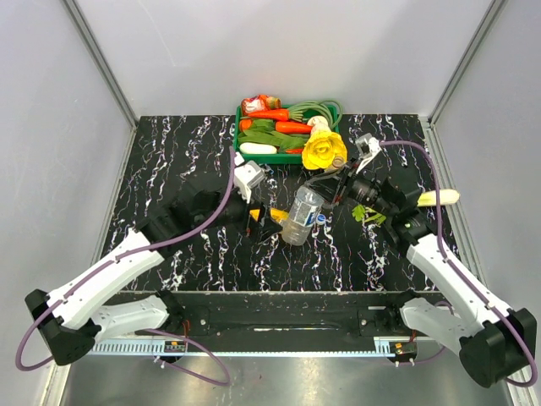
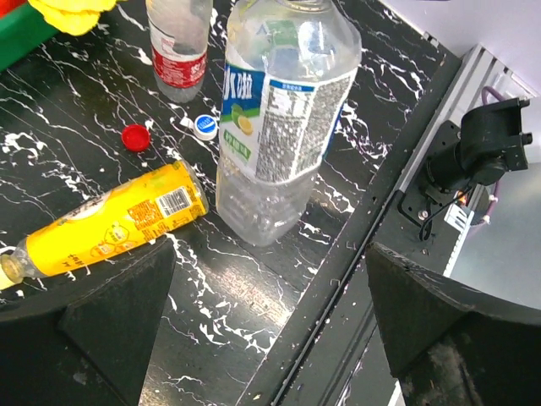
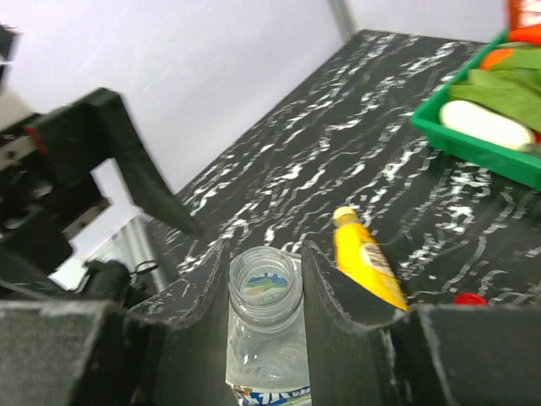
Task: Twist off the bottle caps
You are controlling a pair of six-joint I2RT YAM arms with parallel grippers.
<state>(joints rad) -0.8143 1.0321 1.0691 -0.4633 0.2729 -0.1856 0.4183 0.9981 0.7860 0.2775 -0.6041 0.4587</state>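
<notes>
Your right end effector [image 3: 266,254] — clamped round blue-label bottle [image 3: 265,296] neck, uncapped | left end effector [image 2: 270,258] — wide open, empty, facing it

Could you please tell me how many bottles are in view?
3. The blue-label bottle is gripped at its neck by the right gripper, the yellow bottle lies beside it, the red-label bottle stands farther back.
</notes>
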